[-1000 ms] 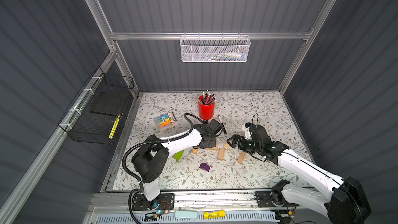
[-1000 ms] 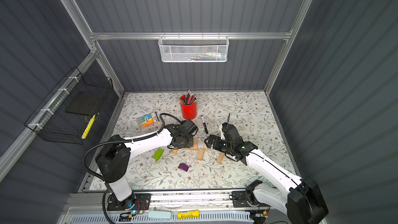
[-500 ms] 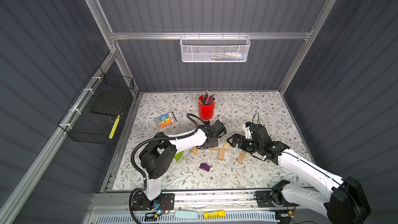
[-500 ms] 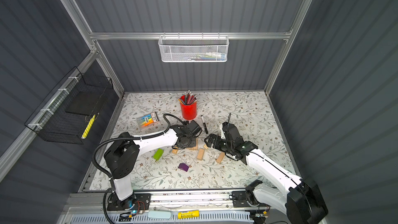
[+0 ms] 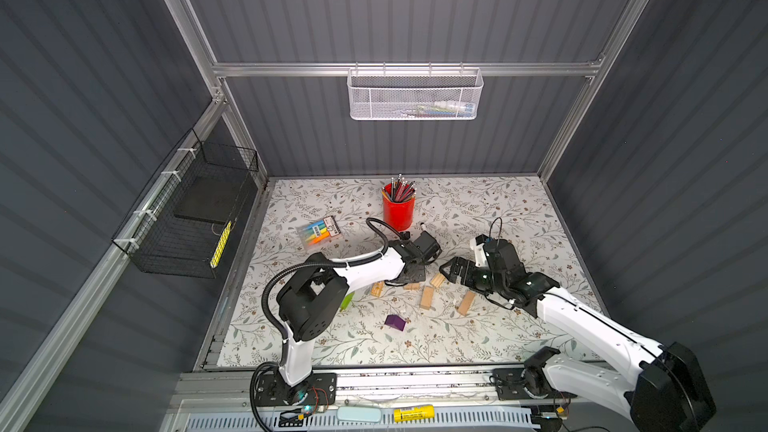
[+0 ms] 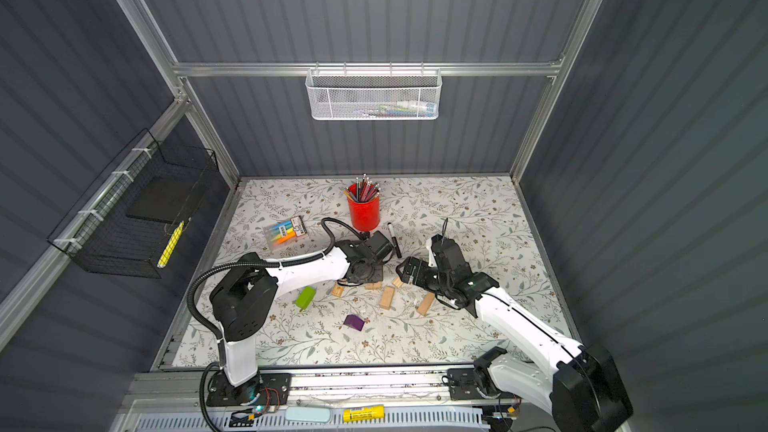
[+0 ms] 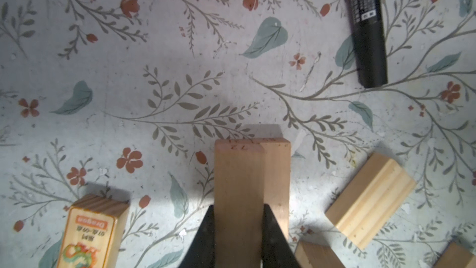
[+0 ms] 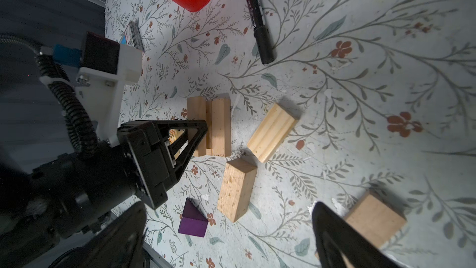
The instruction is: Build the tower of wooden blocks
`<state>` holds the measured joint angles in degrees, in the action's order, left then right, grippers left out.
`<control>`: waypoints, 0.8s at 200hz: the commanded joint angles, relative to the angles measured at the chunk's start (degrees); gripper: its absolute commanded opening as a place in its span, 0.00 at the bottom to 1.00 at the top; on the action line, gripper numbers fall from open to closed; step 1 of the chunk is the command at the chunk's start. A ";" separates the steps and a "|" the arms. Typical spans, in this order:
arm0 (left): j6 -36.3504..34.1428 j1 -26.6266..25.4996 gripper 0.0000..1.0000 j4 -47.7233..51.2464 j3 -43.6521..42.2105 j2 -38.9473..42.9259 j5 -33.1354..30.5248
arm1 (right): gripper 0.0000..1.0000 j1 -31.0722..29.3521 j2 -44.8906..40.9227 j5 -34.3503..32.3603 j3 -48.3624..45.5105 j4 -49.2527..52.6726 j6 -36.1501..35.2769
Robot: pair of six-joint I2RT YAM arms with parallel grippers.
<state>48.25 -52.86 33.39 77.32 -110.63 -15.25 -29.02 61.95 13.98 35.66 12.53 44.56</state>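
Currently my left gripper is clamped on a tan wood block, set right beside a second block. My right gripper gapes wide, empty, above loose wood blocks mid-mat. The purple block lies apart, nearer my bases.

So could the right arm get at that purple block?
Probably yes: the right gripper is open and empty, and the purple block lies apart on bare mat, with only a flat tan block between them.

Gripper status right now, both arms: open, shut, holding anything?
Left gripper: jaws closed on a tan wood block.
Right gripper: jaws open, holding nothing.
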 commanded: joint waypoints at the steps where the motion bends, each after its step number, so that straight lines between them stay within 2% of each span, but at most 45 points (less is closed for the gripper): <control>1: -1.36 -0.40 0.08 0.89 1.26 -0.89 -0.53 | 0.99 0.25 -0.87 0.39 -0.68 -0.45 0.14; 160: -2.41 -0.43 0.09 1.02 2.09 -2.89 -0.71 | 0.99 0.45 -0.86 0.75 -0.77 -0.51 0.27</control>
<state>46.72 -52.95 33.21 77.76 -112.14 -15.25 -28.80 61.87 14.20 35.64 12.34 44.60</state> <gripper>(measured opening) 0.265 0.989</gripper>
